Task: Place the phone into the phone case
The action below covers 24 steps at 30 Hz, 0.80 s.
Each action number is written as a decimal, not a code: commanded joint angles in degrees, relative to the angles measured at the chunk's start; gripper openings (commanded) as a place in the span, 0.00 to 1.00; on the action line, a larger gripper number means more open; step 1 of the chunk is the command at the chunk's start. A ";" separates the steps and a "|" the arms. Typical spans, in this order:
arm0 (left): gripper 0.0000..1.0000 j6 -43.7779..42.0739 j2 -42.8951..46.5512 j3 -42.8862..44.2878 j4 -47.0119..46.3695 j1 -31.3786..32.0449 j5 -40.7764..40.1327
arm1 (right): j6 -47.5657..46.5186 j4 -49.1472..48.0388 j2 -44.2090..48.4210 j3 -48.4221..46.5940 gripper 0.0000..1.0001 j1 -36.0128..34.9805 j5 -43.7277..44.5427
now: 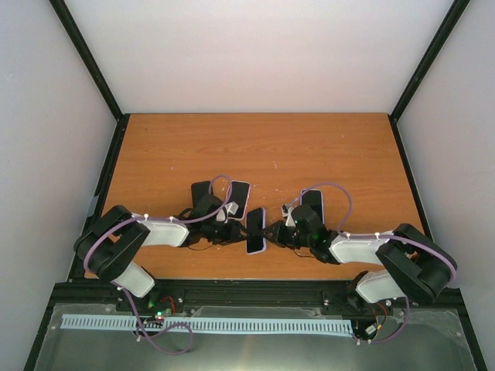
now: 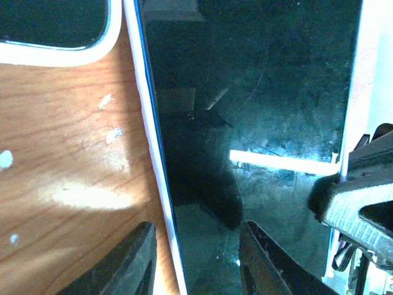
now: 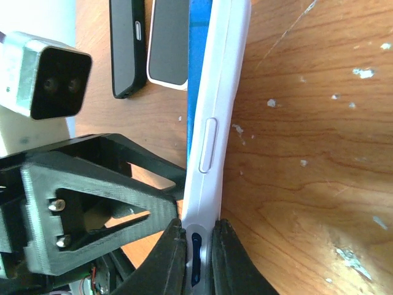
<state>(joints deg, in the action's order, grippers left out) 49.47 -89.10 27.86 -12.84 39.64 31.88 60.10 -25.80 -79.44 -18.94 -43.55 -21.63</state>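
Right jaws clench white plastic phone case [image 3: 216, 92] rim, left jaws unclear; press black-screened phone [image 2: 264, 110] in squarely.

Right fingers [image 3: 169, 261] pinched the long side of white phone case [image 3: 212, 123], held screen up above worktop [image 3: 307, 153]. Black phone [image 3: 128, 49] and white-rimmed phone [image 3: 169, 43] lay beyond.

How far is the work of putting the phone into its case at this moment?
Looks done: the phone lies inside the white case, whose rim frames the screen. In hand: the right fingers pinch the case's edge; the left fingers straddle the opposite edge, grip unclear. Remaining: a blue strip shows beside the case wall, so full seating is unconfirmed; probably press in, then release.
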 commanded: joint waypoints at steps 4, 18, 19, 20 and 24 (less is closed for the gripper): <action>0.47 0.80 5.53 -0.22 0.79 -0.36 0.48 | -3.54 2.71 7.05 0.00 0.03 -0.31 3.77; 0.65 6.05 22.03 -3.63 -9.39 -3.74 10.06 | -2.54 -9.88 28.00 5.50 0.03 -0.31 -2.60; 0.64 6.25 22.49 -3.81 -10.42 -3.70 10.78 | -2.17 -11.06 28.56 5.67 0.03 -0.31 -3.43; 0.65 6.70 22.89 -4.12 -11.95 -3.69 11.65 | -1.56 -12.40 28.83 5.92 0.03 -0.30 -4.19; 0.59 8.60 23.41 -5.11 -17.55 -3.69 14.42 | 1.27 -17.43 28.78 6.98 0.03 -0.31 -6.19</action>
<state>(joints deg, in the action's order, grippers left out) 55.79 -66.67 23.59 -22.63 36.25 42.09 59.00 -32.51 -51.66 -13.08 -43.55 -24.36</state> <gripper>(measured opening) 0.625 0.083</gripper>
